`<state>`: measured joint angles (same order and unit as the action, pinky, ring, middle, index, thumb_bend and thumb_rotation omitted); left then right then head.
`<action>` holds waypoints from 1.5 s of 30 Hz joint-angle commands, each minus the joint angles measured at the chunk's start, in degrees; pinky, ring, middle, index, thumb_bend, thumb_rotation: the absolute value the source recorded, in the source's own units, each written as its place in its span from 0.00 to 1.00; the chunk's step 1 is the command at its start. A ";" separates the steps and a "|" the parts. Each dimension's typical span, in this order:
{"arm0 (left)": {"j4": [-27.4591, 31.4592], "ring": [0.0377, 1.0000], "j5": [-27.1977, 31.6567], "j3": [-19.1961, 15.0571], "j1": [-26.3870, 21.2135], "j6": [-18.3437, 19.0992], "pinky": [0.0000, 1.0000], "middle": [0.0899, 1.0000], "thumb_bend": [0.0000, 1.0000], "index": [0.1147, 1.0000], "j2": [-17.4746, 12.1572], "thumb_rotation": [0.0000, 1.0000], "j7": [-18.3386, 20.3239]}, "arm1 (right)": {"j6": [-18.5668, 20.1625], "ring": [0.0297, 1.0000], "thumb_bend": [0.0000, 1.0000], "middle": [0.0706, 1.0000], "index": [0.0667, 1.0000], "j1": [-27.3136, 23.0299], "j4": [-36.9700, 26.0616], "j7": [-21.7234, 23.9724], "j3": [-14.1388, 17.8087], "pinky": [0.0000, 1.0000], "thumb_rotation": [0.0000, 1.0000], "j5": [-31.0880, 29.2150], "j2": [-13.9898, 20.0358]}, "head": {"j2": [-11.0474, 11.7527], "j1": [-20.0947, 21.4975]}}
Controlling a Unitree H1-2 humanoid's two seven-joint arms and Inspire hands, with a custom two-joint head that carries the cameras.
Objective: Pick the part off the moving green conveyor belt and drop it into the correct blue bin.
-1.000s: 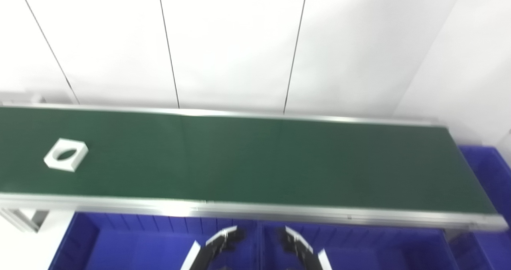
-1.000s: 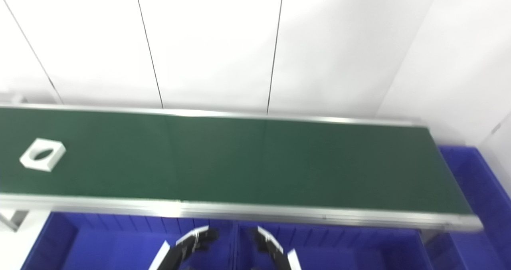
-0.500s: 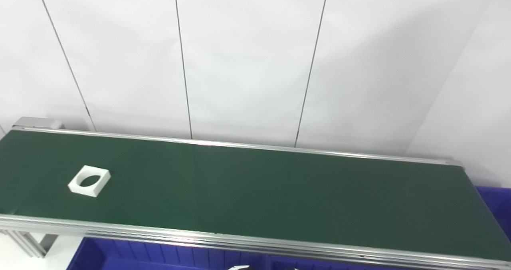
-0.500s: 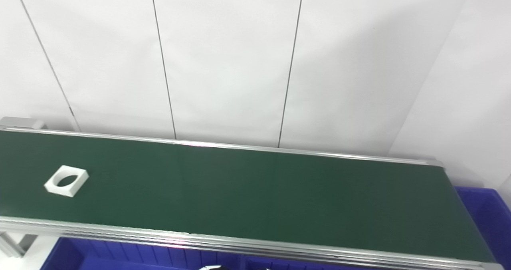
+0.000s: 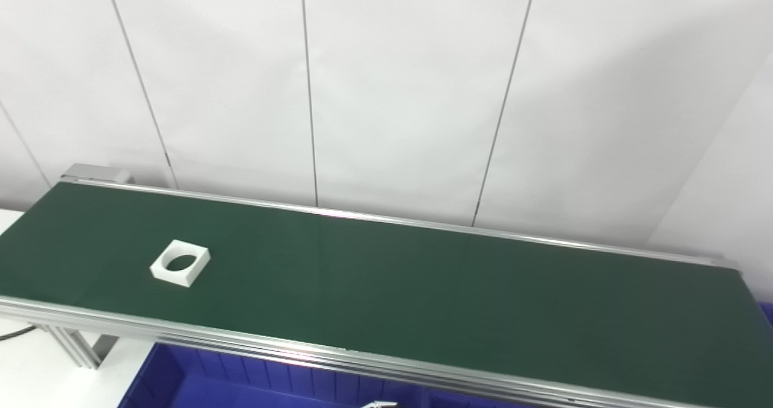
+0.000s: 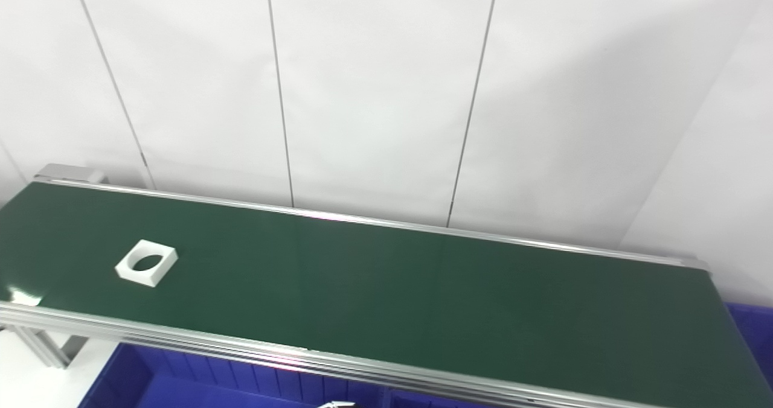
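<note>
Along the left stretch of the green conveyor belt (image 5: 423, 287) lies the part (image 5: 180, 263), a flat white square block with a round hole through it, resting alone on the dark belt nearer the front rail than the back. Silver aluminium rails edge the belt on both long sides, and a white panelled wall (image 5: 398, 94) with thin dark seams rises behind it. Below the front rail sits a blue bin (image 5: 241, 387) with ribbed inner walls; another blue bin (image 6: 755, 329) shows past the belt's right end, more fully in the right eye view. At the bottom edge a pale sliver of one robot hand (image 5: 375, 404) pokes in; whether it is wide or closed cannot be told, nor which arm it belongs to.
</note>
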<state>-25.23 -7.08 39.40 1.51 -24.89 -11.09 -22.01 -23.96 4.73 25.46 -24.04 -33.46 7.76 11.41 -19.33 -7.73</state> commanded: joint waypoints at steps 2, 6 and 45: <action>4.90 0.73 -0.42 0.05 -1.42 -2.03 0.64 0.71 1.00 0.69 -1.11 0.98 -0.81 | -2.97 0.82 0.95 0.85 0.80 -1.29 -0.97 -1.02 -0.15 0.74 1.00 0.34 -0.02 | -0.28 -0.14; 12.25 0.72 -1.07 1.00 -1.45 -2.03 0.63 0.71 1.00 0.69 -2.89 0.95 -0.36 | -2.97 0.82 0.94 0.85 0.81 -1.38 -0.88 -0.50 0.18 0.74 0.99 -0.25 -0.20 | -0.34 -0.71; 19.66 0.76 -24.79 -22.09 -18.53 -1.71 0.75 0.74 0.92 0.71 -14.01 0.51 10.95 | -2.97 0.83 0.88 0.86 0.84 1.56 -11.13 4.42 3.56 0.77 1.00 -0.99 0.86 | -15.49 -0.55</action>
<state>-6.05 -31.09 18.48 -14.35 -25.22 -23.46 -11.39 -23.96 6.48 16.06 -20.12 -30.39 6.52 12.02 -34.63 -8.17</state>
